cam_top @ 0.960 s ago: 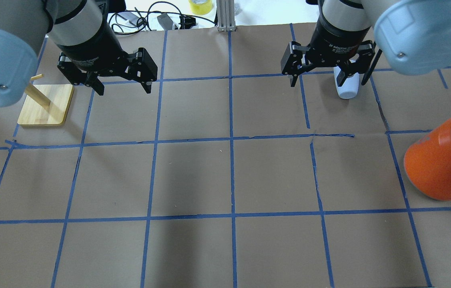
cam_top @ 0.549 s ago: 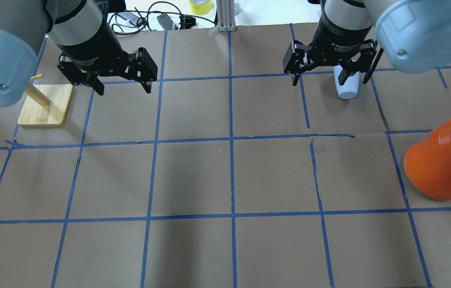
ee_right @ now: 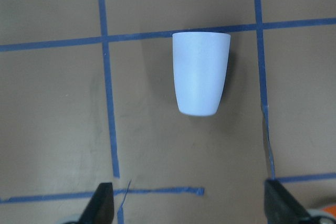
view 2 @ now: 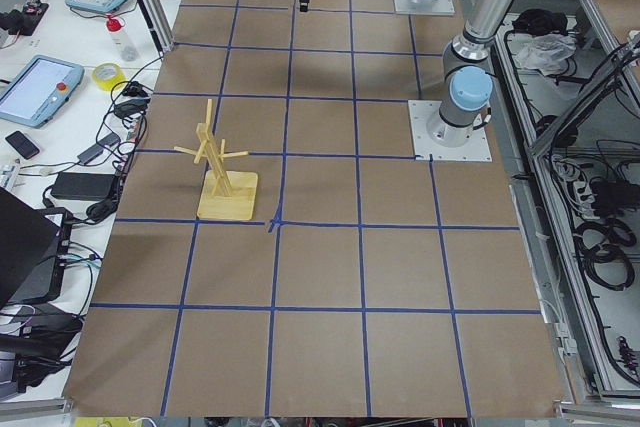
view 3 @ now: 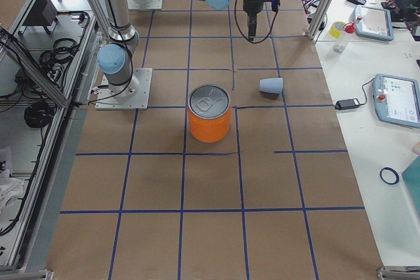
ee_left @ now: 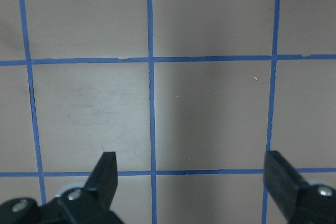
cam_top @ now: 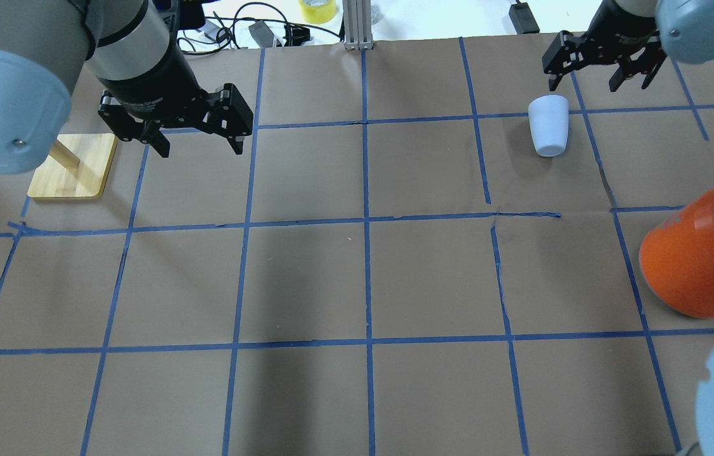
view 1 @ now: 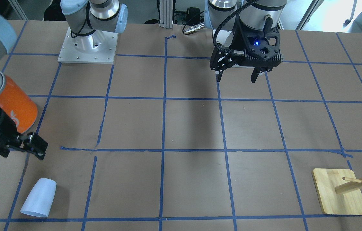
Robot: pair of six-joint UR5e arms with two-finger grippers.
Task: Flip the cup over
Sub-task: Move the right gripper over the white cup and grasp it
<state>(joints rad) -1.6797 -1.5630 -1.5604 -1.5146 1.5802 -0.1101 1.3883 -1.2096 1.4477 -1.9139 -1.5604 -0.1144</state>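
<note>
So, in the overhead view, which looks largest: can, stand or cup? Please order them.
1. can, largest, though nearer the camera and cut off by the edge.
2. stand, its top hidden.
3. cup, smallest.

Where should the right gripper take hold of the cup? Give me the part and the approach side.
Grip the cup around its mid-body, coming straight down from above. It lies on its side, rim away from the robot, so both flanks are exposed. The open right gripper would likely close best across its width, not along its length.
</note>
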